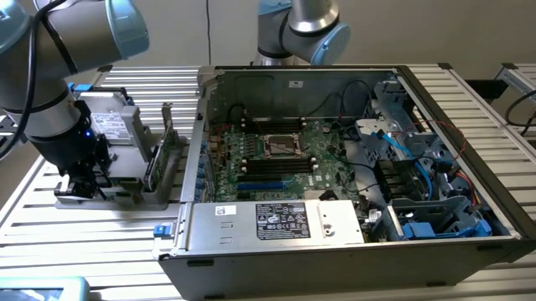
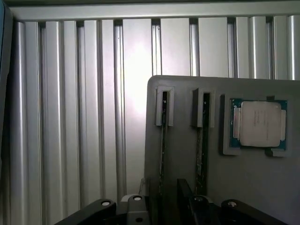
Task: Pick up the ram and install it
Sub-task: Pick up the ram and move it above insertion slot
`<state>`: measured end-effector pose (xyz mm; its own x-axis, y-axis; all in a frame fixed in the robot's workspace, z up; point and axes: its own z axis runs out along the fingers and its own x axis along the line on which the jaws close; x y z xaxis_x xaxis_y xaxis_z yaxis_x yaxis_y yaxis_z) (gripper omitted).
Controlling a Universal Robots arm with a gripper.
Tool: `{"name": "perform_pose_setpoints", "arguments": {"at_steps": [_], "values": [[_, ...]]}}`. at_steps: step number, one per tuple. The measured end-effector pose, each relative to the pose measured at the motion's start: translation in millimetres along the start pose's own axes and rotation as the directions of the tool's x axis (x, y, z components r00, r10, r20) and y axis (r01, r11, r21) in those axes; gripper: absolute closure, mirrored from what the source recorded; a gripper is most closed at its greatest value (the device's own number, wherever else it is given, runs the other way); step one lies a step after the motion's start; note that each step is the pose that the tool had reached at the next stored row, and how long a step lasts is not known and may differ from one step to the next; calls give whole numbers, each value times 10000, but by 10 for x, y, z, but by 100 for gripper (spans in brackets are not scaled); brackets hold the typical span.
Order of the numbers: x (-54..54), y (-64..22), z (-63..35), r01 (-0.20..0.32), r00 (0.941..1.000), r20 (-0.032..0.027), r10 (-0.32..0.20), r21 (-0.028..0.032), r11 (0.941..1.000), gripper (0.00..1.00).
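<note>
Slatted aluminium table lies under the whole scene, with pale wall behind. At the exterior view's left the gripper hangs low over a grey holder. In the wrist view the gripper has its jaws parted a modest way. The ram, a thin dark stick standing on edge in a slot of the holder, runs in between them. Whether the pads touch it cannot be told. Just beside it, in a parallel slot, stands a second stick, and beyond that a processor chip sits flat in a recess. Well apart, toward the exterior view's right, an open computer case shows its motherboard, where the long black memory slots lie bare.
</note>
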<state>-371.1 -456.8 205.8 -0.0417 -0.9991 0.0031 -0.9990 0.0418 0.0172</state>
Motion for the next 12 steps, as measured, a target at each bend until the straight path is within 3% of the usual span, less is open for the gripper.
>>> {"name": "perform_pose_setpoints", "arguments": {"at_steps": [12], "values": [[-1, -1, 45, 0, 10000, 2, 0, 1, 10000, 64]]}}
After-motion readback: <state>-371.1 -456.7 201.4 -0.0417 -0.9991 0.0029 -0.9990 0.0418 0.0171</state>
